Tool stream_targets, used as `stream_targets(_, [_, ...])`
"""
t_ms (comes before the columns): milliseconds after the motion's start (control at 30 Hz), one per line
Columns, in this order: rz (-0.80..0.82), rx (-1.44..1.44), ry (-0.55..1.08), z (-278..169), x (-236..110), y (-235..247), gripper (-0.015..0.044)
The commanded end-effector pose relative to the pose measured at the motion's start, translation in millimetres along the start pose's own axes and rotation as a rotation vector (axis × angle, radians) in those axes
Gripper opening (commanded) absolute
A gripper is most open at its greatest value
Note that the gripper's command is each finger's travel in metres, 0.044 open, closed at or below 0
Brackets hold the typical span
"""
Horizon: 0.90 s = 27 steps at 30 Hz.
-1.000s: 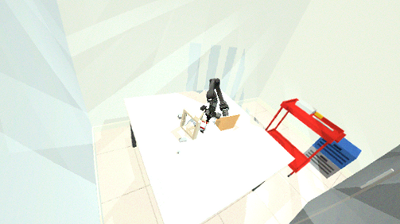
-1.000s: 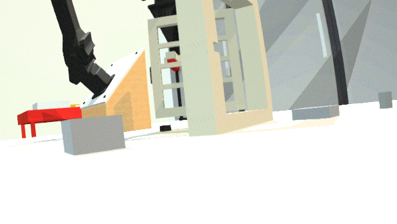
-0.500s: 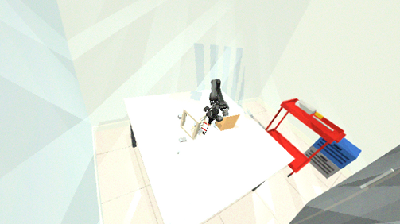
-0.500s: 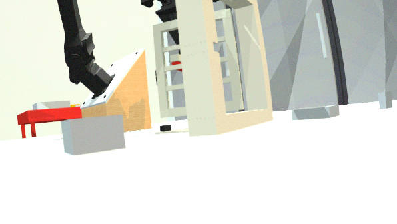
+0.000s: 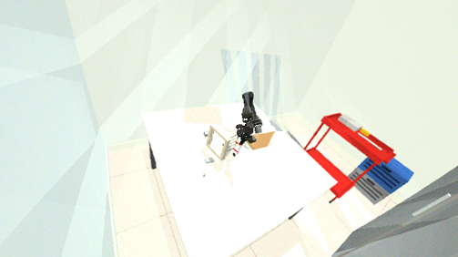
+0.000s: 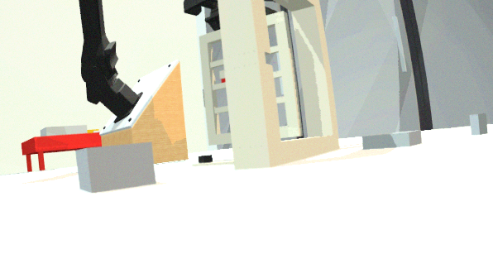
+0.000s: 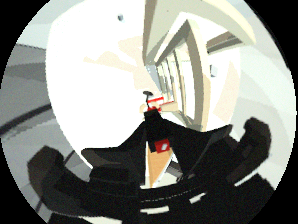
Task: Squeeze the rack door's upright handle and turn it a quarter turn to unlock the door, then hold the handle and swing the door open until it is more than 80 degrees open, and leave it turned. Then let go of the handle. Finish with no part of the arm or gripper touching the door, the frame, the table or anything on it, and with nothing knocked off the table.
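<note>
The beige rack frame [image 5: 210,137] [image 6: 248,103] [image 7: 220,12] stands upright on the table. Its slatted door [image 6: 289,83] [image 7: 200,100] is swung part of the way out from the frame; the exact angle cannot be told. My gripper [image 5: 238,143] [image 7: 153,121] is shut on the red-marked handle [image 5: 236,148] [image 7: 156,100] on the door's outer side. A bit of red also shows through the door in the exterior view. The fingers cover much of the handle, so its turn is hard to tell.
A wooden wedge [image 5: 262,140] [image 6: 165,120] carries the arm's base beside the door. Grey blocks [image 5: 209,160] [image 6: 116,167] [image 6: 393,141] [image 7: 120,17] lie around the frame. A small black object [image 6: 205,159] is low near the door. A red cart [image 5: 358,139] stands beyond the table.
</note>
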<state>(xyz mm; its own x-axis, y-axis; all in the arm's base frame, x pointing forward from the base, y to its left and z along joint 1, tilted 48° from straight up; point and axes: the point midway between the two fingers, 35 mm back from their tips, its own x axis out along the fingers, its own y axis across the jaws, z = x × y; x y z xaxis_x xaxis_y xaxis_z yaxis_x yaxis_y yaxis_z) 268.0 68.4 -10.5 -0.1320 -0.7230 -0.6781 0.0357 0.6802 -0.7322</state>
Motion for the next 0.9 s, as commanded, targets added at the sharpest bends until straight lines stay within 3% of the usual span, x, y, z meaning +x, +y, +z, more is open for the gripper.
stream_targets(0, [0.006, 0.03, 0.006, 0.6, -0.2, 1.1, 0.0016])
stream_targets(367, [0.006, 0.03, 0.006, 0.6, -0.2, 1.1, 0.0016])
stream_targets(700, [0.006, 0.03, 0.006, 0.6, -0.2, 1.1, 0.0279])
stream_targets(867, [0.006, 0.028, 0.006, 1.0, -3.5, 1.4, 0.0288])
